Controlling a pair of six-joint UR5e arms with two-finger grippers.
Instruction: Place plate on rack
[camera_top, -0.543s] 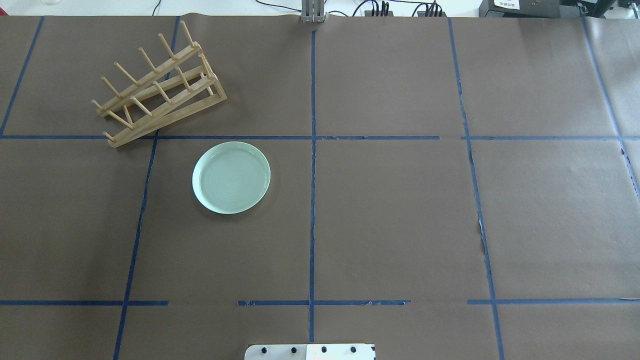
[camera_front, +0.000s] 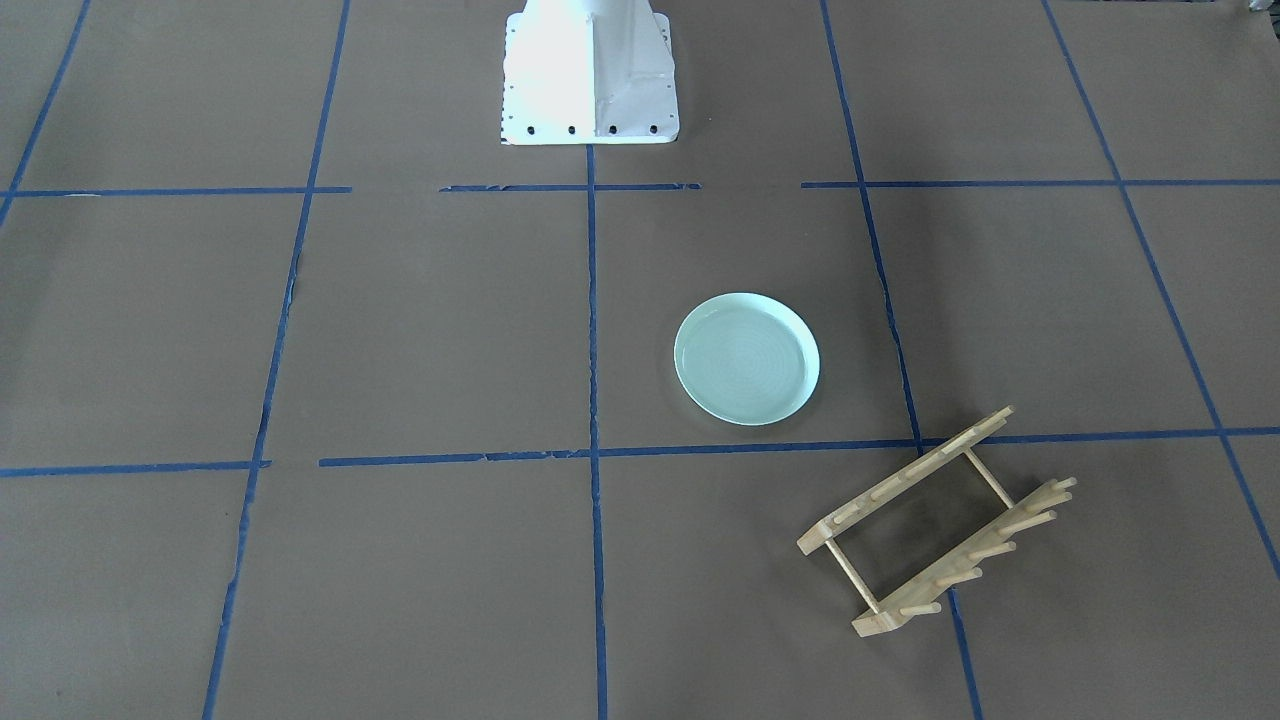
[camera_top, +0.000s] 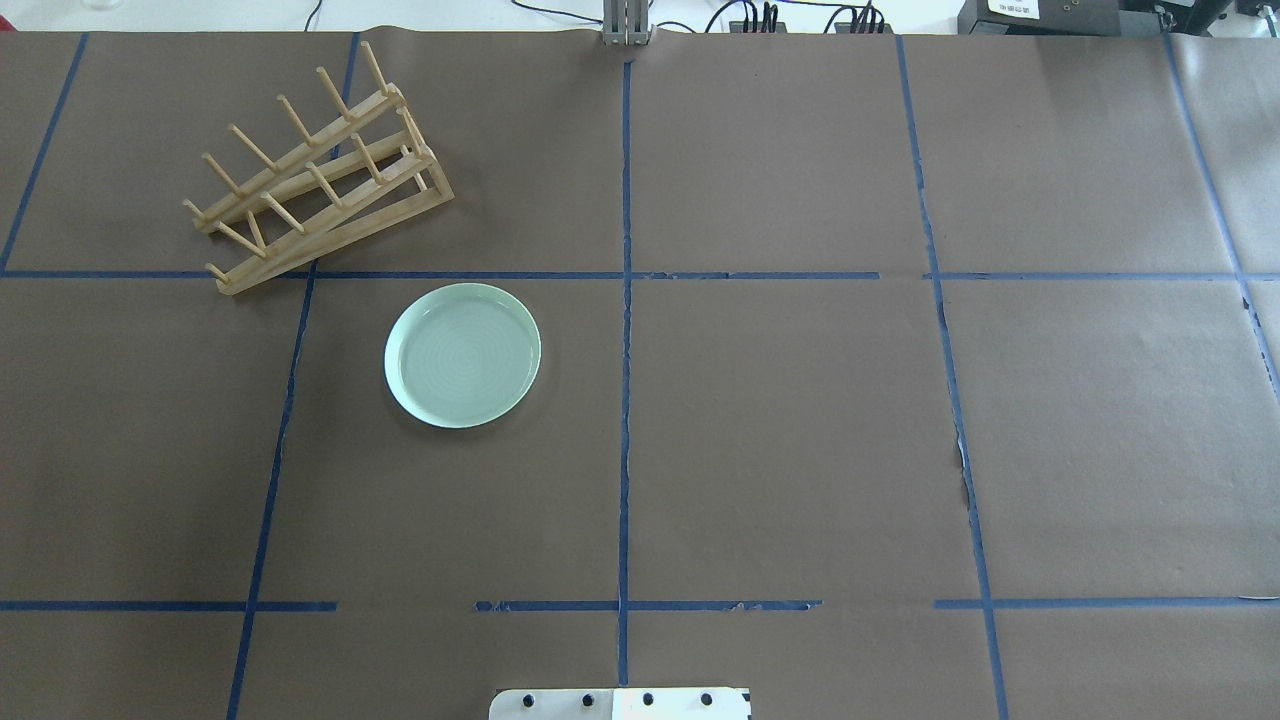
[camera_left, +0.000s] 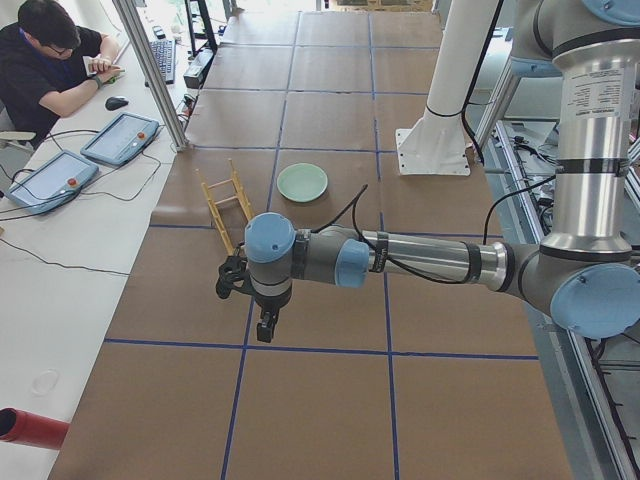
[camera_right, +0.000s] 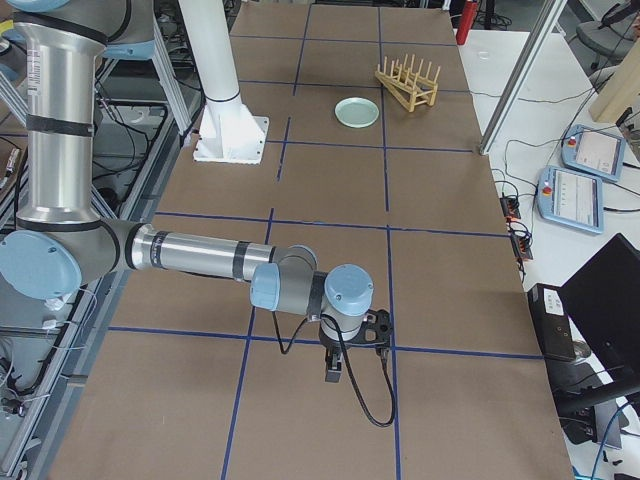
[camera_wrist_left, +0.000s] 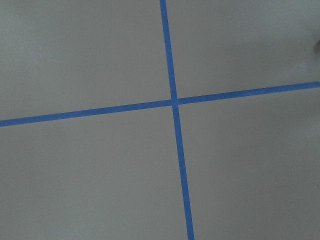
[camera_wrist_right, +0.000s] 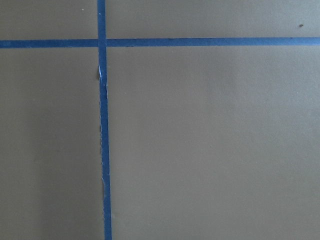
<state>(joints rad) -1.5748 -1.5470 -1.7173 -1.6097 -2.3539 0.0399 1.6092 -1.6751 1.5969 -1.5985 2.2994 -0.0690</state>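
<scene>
The pale mint-green plate lies flat and face up on the brown table, left of centre; it also shows in the front view. The wooden rack stands empty just behind and to the left of it, pegs up, set at an angle. Both arms are out at the table's ends, far from the plate. My left gripper shows only in the left side view and my right gripper only in the right side view. I cannot tell whether either is open or shut. Both wrist views show only paper and tape.
Blue tape lines divide the brown paper into a grid. The white robot pedestal stands at the near middle edge. An operator sits at a side bench with tablets. A red cylinder stands on that bench.
</scene>
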